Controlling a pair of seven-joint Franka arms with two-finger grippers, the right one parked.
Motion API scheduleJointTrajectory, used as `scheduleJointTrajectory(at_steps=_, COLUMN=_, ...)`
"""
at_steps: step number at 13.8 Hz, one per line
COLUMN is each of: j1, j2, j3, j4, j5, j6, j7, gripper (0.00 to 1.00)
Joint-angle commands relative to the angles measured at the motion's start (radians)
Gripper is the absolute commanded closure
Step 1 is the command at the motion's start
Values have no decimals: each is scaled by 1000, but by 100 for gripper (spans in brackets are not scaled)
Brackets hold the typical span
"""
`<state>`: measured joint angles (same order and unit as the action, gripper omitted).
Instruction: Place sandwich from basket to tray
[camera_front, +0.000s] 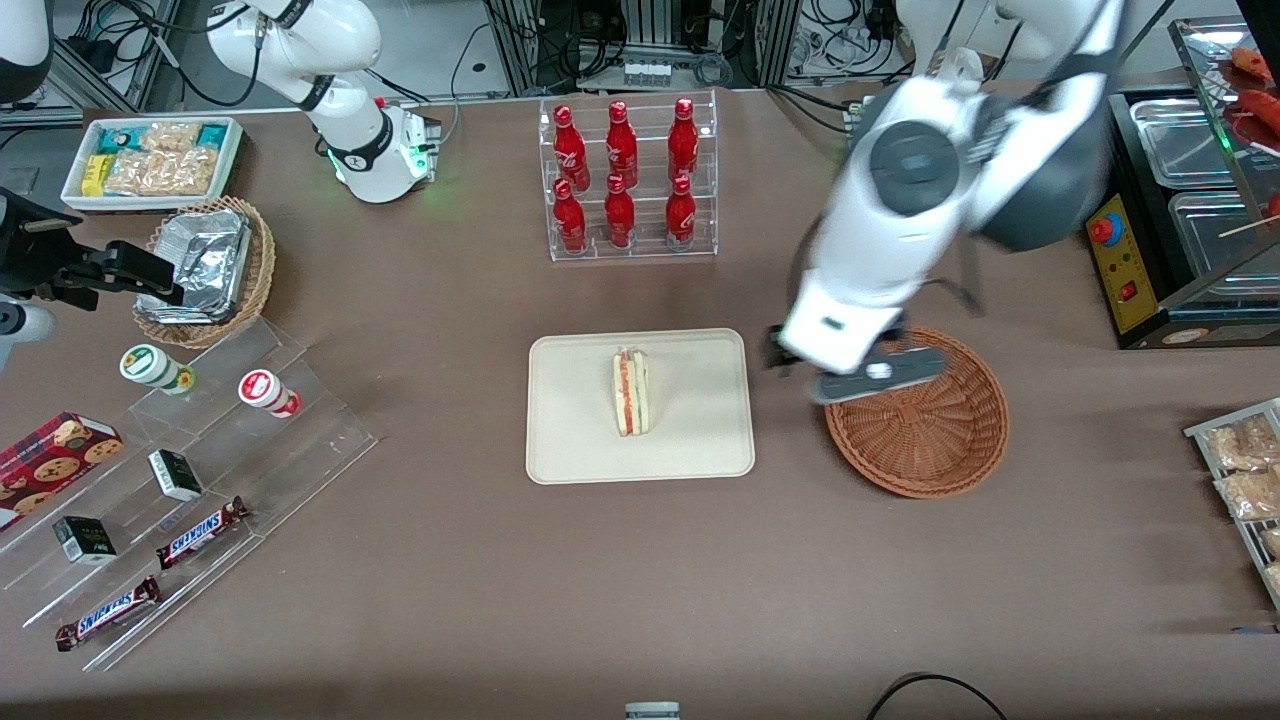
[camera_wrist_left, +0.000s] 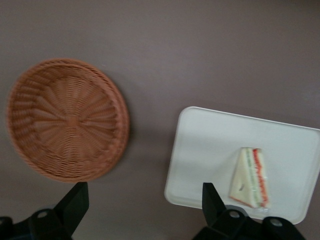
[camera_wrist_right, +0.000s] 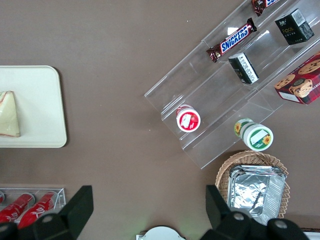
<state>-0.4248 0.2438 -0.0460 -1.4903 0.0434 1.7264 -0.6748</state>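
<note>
Jaws spread wide, nothing between them; gripper (camera_wrist_left: 142, 212) hangs above the bare brown table (camera_front: 600, 580), over the gap between basket and tray, both black fingers (camera_wrist_left: 75, 202) clear of every object; in the front view the gripper (camera_front: 800, 365) shows right of centre, at the basket's upper-left rim, blurred, under the white left arm (camera_front: 900, 210).

Basket (camera_front: 925, 440): round, reddish-brown wicker, right of centre in the front view; nothing in it, as the wrist view of the basket (camera_wrist_left: 65, 120) confirms.

Tray (camera_front: 690, 440): cream, rectangular, rounded corners, centre of the front view, just beside the basket but apart from it.

Sandwich (camera_front: 631, 392): white wedge, red and green filling edge uppermost, lying on the tray near its middle; free of the gripper; seen also from the wrist (camera_wrist_left: 250, 177).

Bottle rack (camera_front: 628, 180): clear, two tiers, six red bottles, upper centre of the front view.

Foil basket (camera_front: 205, 275): tan wicker, foil packets, left of frame; white snack bin (camera_front: 150, 160) above it, upper left.

Clear steps (camera_front: 200, 480): lower left of frame; cups, small boxes, chocolate bars.
</note>
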Motion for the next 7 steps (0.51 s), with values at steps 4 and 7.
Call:
scheduleJointTrajectory(at_steps=4, j1=223, j2=-225, j3=-11, j4=-150, j5=-20, j6=-106, j7=352, gripper=0)
scheduleJointTrajectory(at_steps=7, j1=340, j2=-265, j3=-11, j4=-150, j5=-51, j6=-149, j7=538, gripper=0)
